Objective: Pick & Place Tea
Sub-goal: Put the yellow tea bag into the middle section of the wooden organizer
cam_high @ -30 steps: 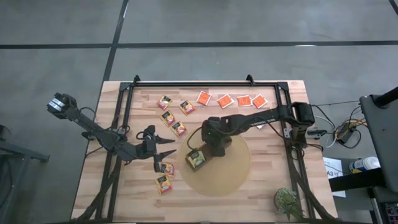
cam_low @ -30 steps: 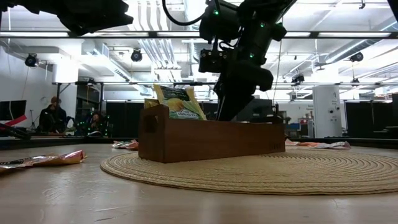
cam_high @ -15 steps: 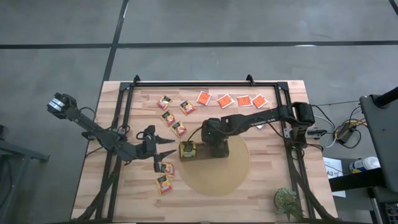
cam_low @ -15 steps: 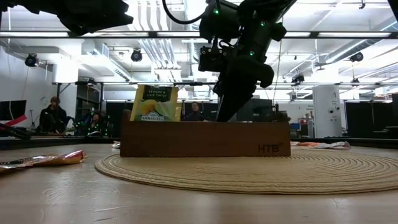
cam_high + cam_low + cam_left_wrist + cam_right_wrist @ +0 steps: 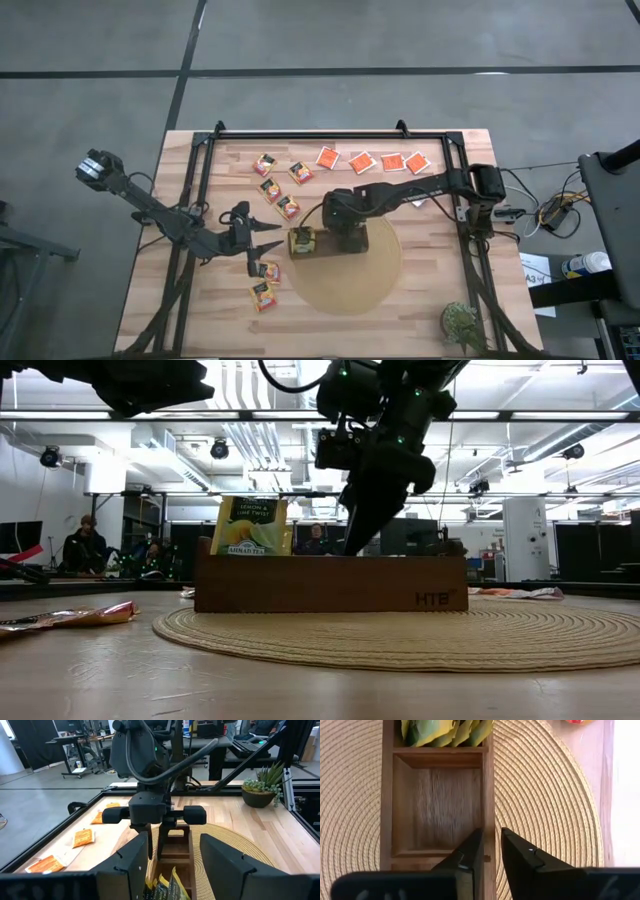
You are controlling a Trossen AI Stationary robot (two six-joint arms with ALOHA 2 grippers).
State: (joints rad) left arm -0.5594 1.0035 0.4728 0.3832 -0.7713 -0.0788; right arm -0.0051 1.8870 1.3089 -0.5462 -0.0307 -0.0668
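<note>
From above, the right end effector (image 5: 345, 238) sits over the tray (image 5: 352, 243) on the round mat (image 5: 385, 275), while the left end effector (image 5: 268, 240) waits just beside, fingers spread and empty; loose sachets (image 5: 288, 207) lie on the bench (image 5: 430, 300). At bench level, green tea (image 5: 248, 526) stands in the tray's end compartment. The right wrist shows its fingers (image 5: 470, 852) narrowly parted astride the tray wall (gripping nothing). Judging by this, the tray is being positioned; next, lift clear and fetch another sachet
</note>
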